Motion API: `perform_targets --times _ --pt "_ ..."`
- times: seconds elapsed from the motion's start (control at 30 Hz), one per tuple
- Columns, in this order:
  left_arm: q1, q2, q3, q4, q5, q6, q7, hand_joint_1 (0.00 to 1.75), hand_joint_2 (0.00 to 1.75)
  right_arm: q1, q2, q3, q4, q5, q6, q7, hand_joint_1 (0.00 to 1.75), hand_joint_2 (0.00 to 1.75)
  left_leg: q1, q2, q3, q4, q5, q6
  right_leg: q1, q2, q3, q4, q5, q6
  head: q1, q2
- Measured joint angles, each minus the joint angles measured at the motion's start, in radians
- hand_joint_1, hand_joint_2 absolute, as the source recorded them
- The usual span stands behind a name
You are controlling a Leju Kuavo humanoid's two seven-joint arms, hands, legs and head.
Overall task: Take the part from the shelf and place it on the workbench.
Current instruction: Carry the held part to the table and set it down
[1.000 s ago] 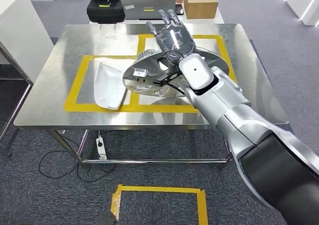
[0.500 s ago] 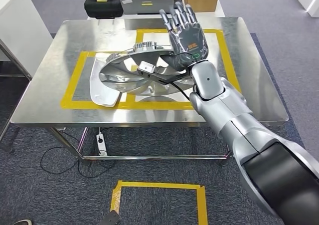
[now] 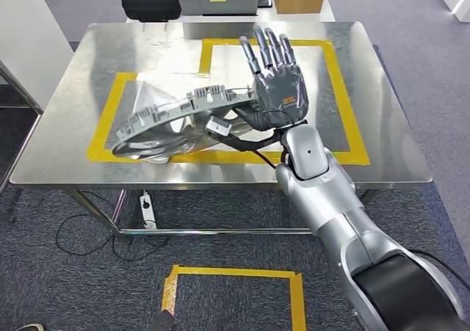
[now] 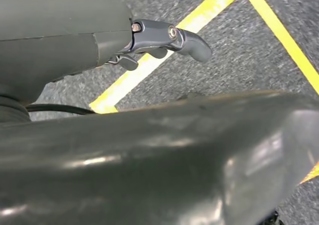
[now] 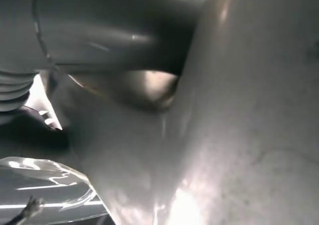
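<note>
- Head view shows the right hand (image 3: 275,89) over the middle of the workbench (image 3: 388,151), carrying the part (image 3: 177,114), so the fetch from the shelf looks done and only the set-down is left.
- The part hangs tilted, its left end low over the left yellow tape rectangle (image 3: 105,114); whether that end touches the steel I cannot tell.
- The right hand grips the part at its right end, apparently with the thumb beneath, while the dark fingers (image 3: 266,48) stand straight up and spread.
- What remains, by my judgement: lower the part flat inside a taped zone, let go and draw the arm back.
- The part is a broad, thin, curved metal piece, shiny on its face, with a notched, ribbed grey rim along the far edge; the small silver box (image 3: 216,125) near the grip is my wrist camera.
- The workbench is brushed stainless steel, mirror-like enough to throw reflections, and a second tape rectangle (image 3: 344,103) lies to the right.
- Grey carpet (image 3: 83,287) below looks rough and matte.
- Left wrist view shows the left hand (image 4: 165,38) hanging over carpet and yellow tape, its fingers curled in with nothing between them.
</note>
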Motion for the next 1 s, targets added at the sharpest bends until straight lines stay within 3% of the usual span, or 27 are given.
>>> perform_targets --times 0.07,0.13,0.17,0.2,0.23,0.3,0.37,0.47,0.53,0.63,0.7,0.73,0.77,0.83,0.9,1.0 --pt "-0.001 -0.003 -0.002 0.000 -0.001 0.003 -0.001 0.00 0.00 0.035 0.000 -0.037 -0.033 0.015 -0.001 -0.017 0.00 0.00 0.005 -0.002 0.005 -0.007 0.001 0.007 -0.002 0.001 -0.038 0.073 -0.042 0.009 0.003 0.000" --pt "-0.002 -0.005 -0.005 0.000 -0.001 0.003 -0.001 0.00 0.00 0.053 0.000 -0.066 -0.039 0.016 -0.001 -0.018 0.00 0.00 0.005 -0.003 0.005 -0.007 -0.001 0.012 -0.004 0.002 -0.111 0.210 -0.091 0.015 0.004 0.000" --pt "-0.002 -0.006 -0.007 0.000 -0.001 0.002 -0.001 0.00 0.00 0.060 0.000 -0.077 -0.039 0.017 -0.001 -0.018 0.00 0.00 0.005 -0.003 0.006 -0.007 -0.002 0.013 -0.005 0.001 -0.143 0.262 -0.101 0.018 0.004 0.000" --pt "-0.001 -0.006 -0.010 0.000 -0.001 0.002 -0.001 0.00 0.00 0.064 0.000 -0.088 -0.037 0.021 0.000 -0.019 0.00 0.00 0.005 -0.004 0.006 -0.006 -0.004 0.013 -0.005 0.001 -0.161 0.280 -0.091 0.020 0.004 0.000" --pt "-0.002 -0.006 -0.014 0.000 -0.001 0.002 -0.001 0.00 0.00 0.066 0.001 -0.097 -0.036 0.028 0.000 -0.020 0.00 0.00 0.005 -0.004 0.007 -0.004 -0.005 0.012 -0.006 0.001 -0.159 0.259 -0.063 0.020 0.004 0.000" --pt "-0.004 -0.008 -0.018 0.000 0.001 0.003 -0.002 0.00 0.00 0.062 0.004 -0.108 -0.030 0.061 0.000 -0.003 0.00 0.00 0.004 -0.006 0.008 0.001 -0.011 0.007 -0.007 0.001 -0.110 0.134 0.012 0.017 0.004 0.000" --pt "-0.006 -0.010 -0.019 0.000 0.006 0.006 -0.002 0.00 0.00 0.055 0.007 -0.105 -0.018 0.101 0.000 0.061 0.00 0.00 0.001 -0.007 0.006 0.009 -0.017 -0.001 -0.006 0.003 -0.057 0.031 0.045 0.011 0.003 0.000" --pt "-0.007 -0.012 -0.020 0.000 0.015 0.010 -0.002 0.00 0.00 0.035 0.005 -0.058 0.038 0.124 0.000 0.226 0.00 0.00 0.000 -0.008 0.003 0.011 -0.017 -0.016 -0.004 0.003 -0.041 0.009 0.041 -0.004 0.003 0.000" --pt "-0.006 -0.013 -0.021 0.000 0.020 0.012 -0.002 0.00 0.00 0.004 0.002 -0.001 0.096 0.127 0.009 0.331 0.00 0.00 0.001 -0.007 -0.007 0.037 -0.037 -0.027 -0.009 0.003 -0.037 0.004 0.044 -0.016 0.000 0.000" --pt "-0.005 -0.012 -0.021 0.000 0.027 0.012 -0.002 0.00 0.00 -0.051 -0.004 0.104 0.195 0.128 0.044 0.418 0.00 0.00 0.004 -0.006 -0.084 0.209 -0.121 -0.040 -0.011 0.003 -0.034 0.001 0.045 -0.026 -0.006 0.000" --pt "-0.002 -0.012 -0.021 0.000 0.029 0.010 -0.002 0.00 0.00 -0.071 -0.008 0.153 0.245 0.129 0.103 0.423 0.00 0.00 0.005 -0.006 -0.124 0.293 -0.141 -0.042 -0.011 0.003 -0.033 0.002 0.044 -0.027 -0.006 0.000" --pt "-0.001 -0.011 -0.021 0.000 0.031 0.009 -0.002 0.00 0.00 -0.079 -0.009 0.169 0.267 0.129 0.147 0.422 0.00 0.00 0.005 -0.006 -0.119 0.282 -0.123 -0.041 -0.011 0.003 -0.032 0.003 0.044 -0.027 -0.007 0.000" --pt "-0.001 -0.011 -0.021 0.000 0.033 0.007 -0.002 0.00 0.00 -0.087 -0.009 0.181 0.285 0.130 0.200 0.422 0.00 0.00 0.005 -0.005 -0.097 0.234 -0.091 -0.038 -0.011 0.004 -0.031 0.004 0.043 -0.026 -0.007 0.000" --pt "-0.002 -0.009 -0.022 0.000 0.037 0.004 -0.001 0.00 0.00 -0.107 -0.009 0.199 0.315 0.130 0.289 0.434 0.00 0.00 0.003 -0.005 -0.033 0.097 -0.031 -0.030 -0.008 0.004 -0.033 0.008 0.041 -0.022 -0.008 0.000" --pt "-0.002 -0.008 -0.023 0.000 0.038 0.003 0.001 0.00 0.00 -0.127 -0.010 0.210 0.335 0.130 0.330 0.459 0.00 0.00 0.000 -0.004 0.000 0.024 -0.016 -0.022 -0.005 0.004 -0.038 0.011 0.041 -0.015 -0.008 0.000" --pt "0.001 -0.007 -0.025 0.000 0.044 0.003 0.004 0.00 0.00 -0.146 -0.014 0.222 0.349 0.129 0.324 0.504 0.00 0.00 -0.001 -0.004 0.004 0.012 -0.015 -0.009 -0.005 0.004 -0.042 0.012 0.039 0.001 -0.008 0.000"
